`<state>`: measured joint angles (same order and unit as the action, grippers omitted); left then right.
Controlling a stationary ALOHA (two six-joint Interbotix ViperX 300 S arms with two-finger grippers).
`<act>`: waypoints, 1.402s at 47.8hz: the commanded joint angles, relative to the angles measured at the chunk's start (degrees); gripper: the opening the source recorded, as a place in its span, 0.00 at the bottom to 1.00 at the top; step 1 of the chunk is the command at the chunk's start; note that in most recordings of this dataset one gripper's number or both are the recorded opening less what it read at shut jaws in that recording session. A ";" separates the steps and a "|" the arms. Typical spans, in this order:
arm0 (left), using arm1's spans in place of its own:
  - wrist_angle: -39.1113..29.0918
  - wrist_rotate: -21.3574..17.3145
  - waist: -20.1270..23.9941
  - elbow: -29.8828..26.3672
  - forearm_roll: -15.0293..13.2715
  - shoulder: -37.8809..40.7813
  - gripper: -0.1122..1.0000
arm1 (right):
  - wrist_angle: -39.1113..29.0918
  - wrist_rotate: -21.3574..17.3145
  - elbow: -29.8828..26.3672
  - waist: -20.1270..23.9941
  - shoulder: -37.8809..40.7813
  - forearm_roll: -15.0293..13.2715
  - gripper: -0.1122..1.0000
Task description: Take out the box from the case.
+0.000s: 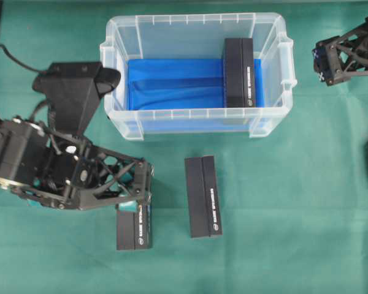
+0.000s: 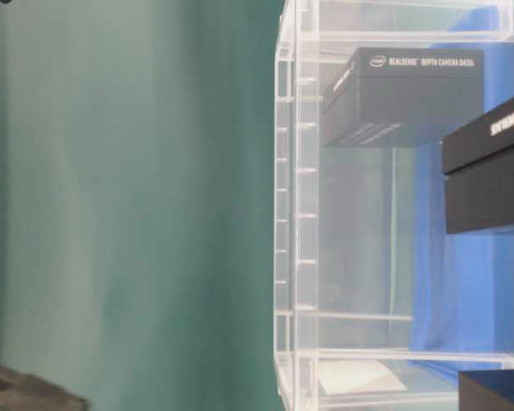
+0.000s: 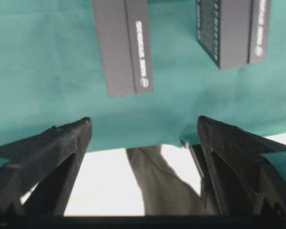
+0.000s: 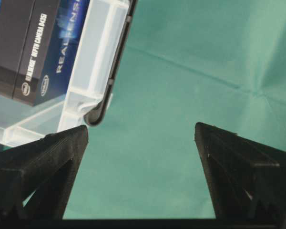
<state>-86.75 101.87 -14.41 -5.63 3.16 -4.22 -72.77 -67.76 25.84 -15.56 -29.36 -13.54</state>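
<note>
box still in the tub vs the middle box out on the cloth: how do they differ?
The black rectangular box in the clear plastic tub rests on blue lining against the right wall; the black rectangular box on the green cloth lies outside, in front of the tub. The first lies square to the tub; the second is slightly skewed. Both carry white side lettering.

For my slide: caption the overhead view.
One box remains in the case; two boxes lie outside, open left gripper above one.

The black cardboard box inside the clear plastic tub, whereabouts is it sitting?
In the overhead view, the black cardboard box stands at the right end of the clear plastic tub, on its blue lining.
</note>
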 commanded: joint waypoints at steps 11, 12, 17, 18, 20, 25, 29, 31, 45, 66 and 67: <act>-1.93 -0.79 0.44 -0.09 0.53 -2.20 0.96 | 0.09 0.00 -0.44 0.09 -0.62 -0.09 0.92; -1.93 -0.79 0.26 0.44 0.44 -2.55 0.96 | 0.09 0.00 -0.44 0.18 -0.53 -0.09 0.92; -1.93 -0.62 -0.26 2.64 0.53 -3.96 0.96 | 0.09 0.00 -0.53 0.18 -0.53 0.00 0.92; -1.93 -0.53 -0.44 3.25 0.44 -4.39 0.96 | 0.09 0.00 -0.53 0.18 -0.53 -0.09 0.92; -1.85 -0.35 -0.88 4.83 0.44 -5.45 0.96 | 0.09 0.00 -0.44 0.09 -0.53 -0.09 0.92; -1.85 0.53 -1.67 8.00 0.44 -7.73 0.96 | 0.09 0.00 -0.53 0.18 -0.53 -0.09 0.92; -1.85 1.76 -2.55 10.63 0.44 -9.76 0.96 | 0.09 0.00 -0.44 0.09 -0.53 -0.09 0.92; -1.85 2.55 -3.08 12.30 0.44 -11.16 0.96 | 0.09 0.00 -0.53 0.09 -0.53 -0.09 0.92; -1.67 6.15 -5.01 20.57 0.44 -18.28 0.96 | 0.00 0.00 -0.44 0.18 -0.53 0.00 0.92; -2.02 4.31 -1.76 21.71 1.93 -19.42 0.96 | 0.00 -0.09 -0.53 0.09 -0.53 0.00 0.92; -2.02 3.87 -1.32 21.80 1.93 -19.51 0.96 | 0.00 -0.09 -0.44 0.09 -0.62 0.00 0.92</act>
<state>-88.59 106.44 -17.23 16.52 4.57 -22.68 -72.86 -67.76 25.93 -15.56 -29.36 -13.45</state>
